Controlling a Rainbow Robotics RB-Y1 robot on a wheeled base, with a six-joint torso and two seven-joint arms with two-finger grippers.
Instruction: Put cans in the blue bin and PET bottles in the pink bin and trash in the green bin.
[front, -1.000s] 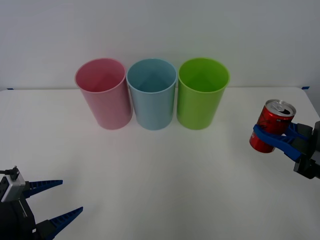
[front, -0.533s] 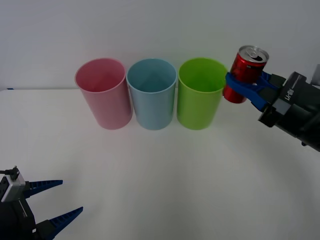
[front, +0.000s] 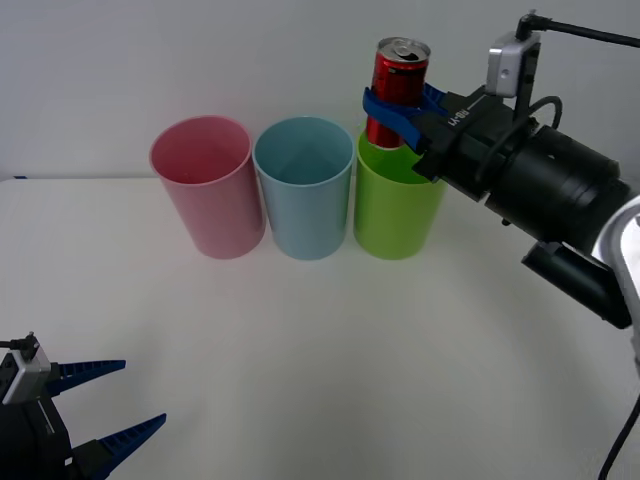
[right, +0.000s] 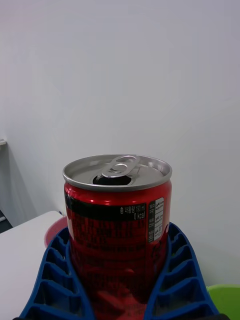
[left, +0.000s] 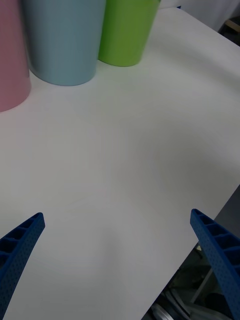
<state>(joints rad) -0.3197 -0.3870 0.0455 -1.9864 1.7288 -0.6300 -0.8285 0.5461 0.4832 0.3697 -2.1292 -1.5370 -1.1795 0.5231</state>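
While the right gripper (front: 398, 108) clasps the red can (front: 398, 85) upright above the green bin (front: 400, 200), the blue bin (front: 303, 187) stands one place to its left; carrying on level before lowering looks wise. Right wrist camera: fingers (right: 180, 272) hug the can (right: 117, 225). Left wrist camera: left gripper (left: 120, 260) spread wide, idle.

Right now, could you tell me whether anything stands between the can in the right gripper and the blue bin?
Nothing visible does. The right gripper holds the red can upright above the green bin; the blue bin stands beside it, mouth open.
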